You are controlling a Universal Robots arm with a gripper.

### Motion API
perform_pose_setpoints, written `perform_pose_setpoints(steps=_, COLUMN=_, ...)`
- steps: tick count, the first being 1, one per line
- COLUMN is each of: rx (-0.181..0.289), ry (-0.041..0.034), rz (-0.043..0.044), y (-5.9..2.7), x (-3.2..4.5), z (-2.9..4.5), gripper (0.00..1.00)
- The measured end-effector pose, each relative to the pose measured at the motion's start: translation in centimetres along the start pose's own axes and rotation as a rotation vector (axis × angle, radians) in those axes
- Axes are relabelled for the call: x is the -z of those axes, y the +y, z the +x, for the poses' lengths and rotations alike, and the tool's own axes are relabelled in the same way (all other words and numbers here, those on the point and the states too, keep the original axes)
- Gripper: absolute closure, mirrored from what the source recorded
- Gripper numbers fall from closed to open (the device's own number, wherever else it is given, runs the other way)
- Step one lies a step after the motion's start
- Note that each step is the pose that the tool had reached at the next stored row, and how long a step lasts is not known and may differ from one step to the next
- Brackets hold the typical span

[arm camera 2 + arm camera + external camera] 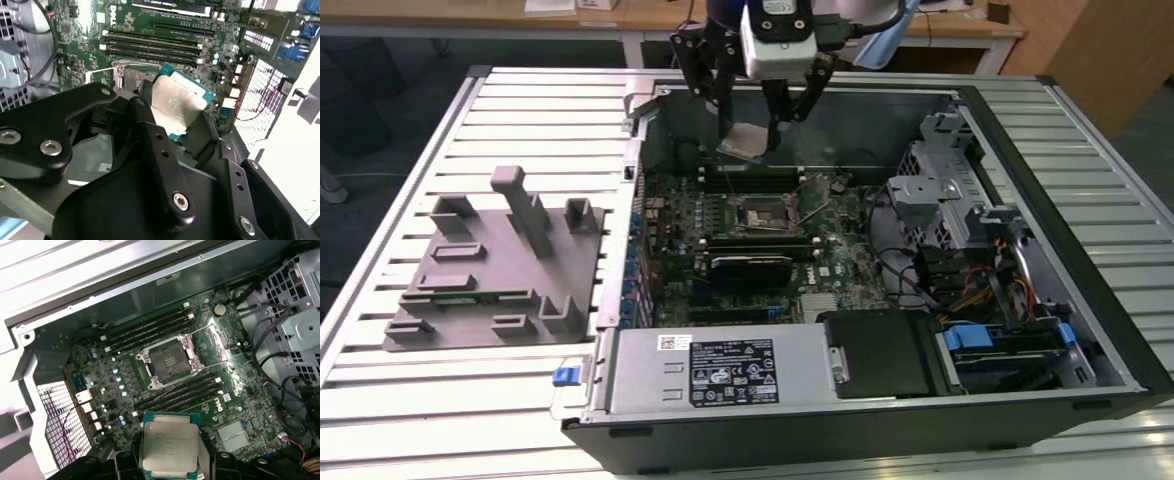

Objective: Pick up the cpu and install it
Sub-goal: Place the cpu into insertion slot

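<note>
**CPU HELD IN GRIPPER ABOVE OPEN CASE**

The gripper (750,138) is pinched on the cpu (744,143); in both wrist views one black finger (150,130) bears on each of two opposite edges of the chip (176,102); the silvery top faces the first wrist view (167,447), with the green rim showing around it.

The cpu hangs clear of the motherboard (235,390), touching nothing but the fingers.

Below the gripper and apart from the chip lies the socket frame (169,362); its hinged plate (214,342) stands open beside it; black memory slots (150,330) run along both sides of the frame.

Around the board stands the open computer case (854,425); a metal drive cage (945,190) sits well off from the gripper toward the exterior view's right; a silver power supply (720,370) lies well apart from the gripper, at the case's near wall.

Outside the case, well apart from the gripper toward the exterior view's left, a grey fixture block (494,270) with upright posts rests on the slatted metal table (400,400).
</note>
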State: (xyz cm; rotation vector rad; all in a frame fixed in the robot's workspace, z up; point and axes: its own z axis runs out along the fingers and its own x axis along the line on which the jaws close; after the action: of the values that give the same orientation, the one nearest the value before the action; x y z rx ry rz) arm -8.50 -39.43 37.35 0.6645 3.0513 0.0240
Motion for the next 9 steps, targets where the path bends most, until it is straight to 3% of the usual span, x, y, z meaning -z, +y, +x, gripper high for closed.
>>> perform_pose_setpoints(steps=9, rx=-0.126, ry=-0.0029, rz=0.0031, y=0.04, x=-0.15, z=0.02, gripper=0.47)
